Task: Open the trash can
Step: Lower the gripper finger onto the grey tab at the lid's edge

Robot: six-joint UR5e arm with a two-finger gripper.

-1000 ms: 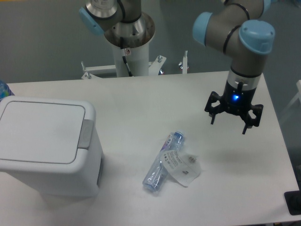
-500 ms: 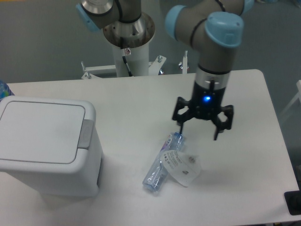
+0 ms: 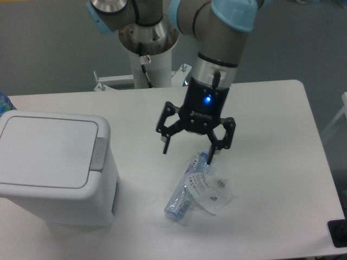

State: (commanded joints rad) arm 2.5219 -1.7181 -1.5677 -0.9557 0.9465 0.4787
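Note:
The trash can (image 3: 51, 168) is a large white boxy bin at the left of the table. Its flat lid is shut and the grey latch tab (image 3: 98, 155) sits on its right edge. My gripper (image 3: 188, 150) is open and empty. It hangs above the middle of the table, to the right of the bin and well apart from it. Its right fingertip is high above the table.
A crushed clear plastic bottle (image 3: 187, 188) with a loose white label lies on the table right of the bin, under my gripper. The arm's base column (image 3: 149, 51) stands at the back. A dark object (image 3: 338, 234) shows at the lower right corner.
My gripper has moved left across the table, from the right side to above the bottle, toward the bin. It stays open. The bin and bottle have not moved.

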